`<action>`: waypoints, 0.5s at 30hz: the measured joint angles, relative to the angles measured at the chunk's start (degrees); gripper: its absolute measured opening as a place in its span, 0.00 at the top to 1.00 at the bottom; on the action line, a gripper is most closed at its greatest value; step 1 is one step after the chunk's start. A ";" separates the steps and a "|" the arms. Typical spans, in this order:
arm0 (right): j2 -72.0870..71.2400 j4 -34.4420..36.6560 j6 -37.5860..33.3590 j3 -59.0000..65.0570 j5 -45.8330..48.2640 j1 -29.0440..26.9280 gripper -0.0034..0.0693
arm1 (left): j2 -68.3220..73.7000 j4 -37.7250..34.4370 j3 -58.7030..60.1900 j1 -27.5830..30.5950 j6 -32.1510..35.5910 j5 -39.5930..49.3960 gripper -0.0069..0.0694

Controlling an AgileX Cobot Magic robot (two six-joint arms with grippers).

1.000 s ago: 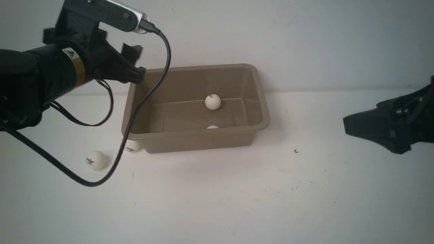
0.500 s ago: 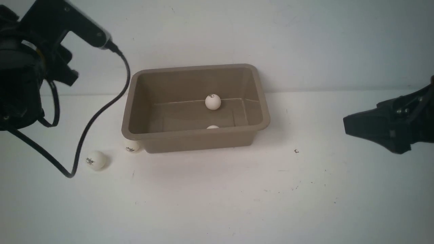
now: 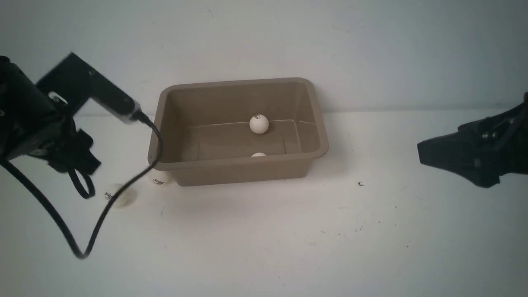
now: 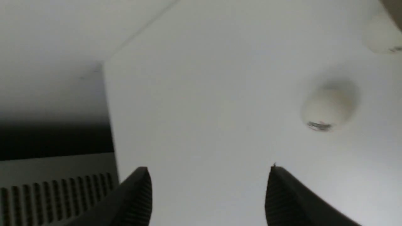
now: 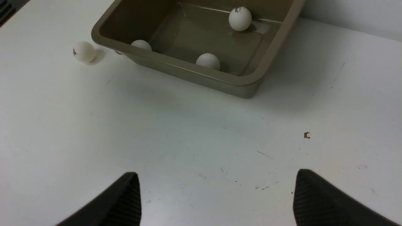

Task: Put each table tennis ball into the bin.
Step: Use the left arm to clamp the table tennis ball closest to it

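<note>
Hovering at about nine o'clock from the bin, our left pincer is spread with nothing between its fingers, and our right pincer, out at three o'clock, is spread wider and empty. Two table tennis balls lie on the counter: the loose ball at eight o'clock from the bin, and the tucked ball touching the bin's corner under its flared edge; others lie inside. We judge the loose ball comes next. Our worries: an off-centre squeeze could squirt so light a ball away, the dangling cable could sweep it, and reaching for the tucked ball may knock the bin
</note>
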 joint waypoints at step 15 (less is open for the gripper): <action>0.00 2.06 0.00 0.00 1.47 0.00 0.14 | 0.13 -29.88 -0.06 1.34 32.07 -6.26 0.34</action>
